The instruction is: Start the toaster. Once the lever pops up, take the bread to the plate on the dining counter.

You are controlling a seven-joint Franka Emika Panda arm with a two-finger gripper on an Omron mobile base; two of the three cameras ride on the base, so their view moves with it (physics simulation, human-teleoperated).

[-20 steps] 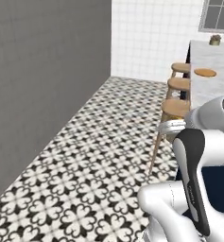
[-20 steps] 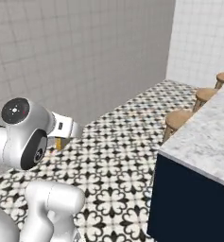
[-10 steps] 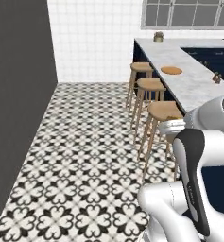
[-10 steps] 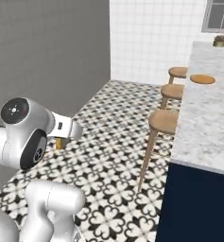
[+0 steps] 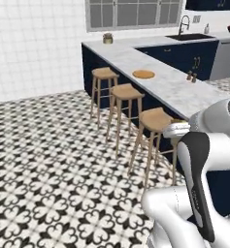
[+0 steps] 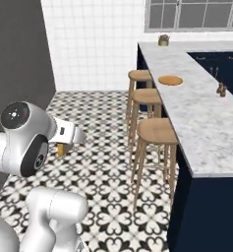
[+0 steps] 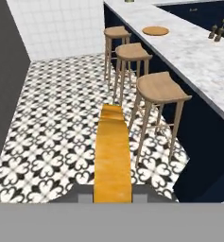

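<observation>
The carry step is in hand: the gripper [image 7: 113, 197] is closed narrowly on the bread [image 7: 112, 158], which stands edge-on between the fingers with its golden crust facing the hand camera, held over the patterned floor [image 5: 53, 160] short of the dining counter [image 6: 201, 113]. The plate [image 5: 143, 74] lies flat on the marble top beyond the three wooden stools [image 5: 156, 120], well apart from the slice. In my judgement, the next move calls for bringing the base closer alongside the counter, reaching over the stools and lowering the slice onto the plate before releasing.
</observation>
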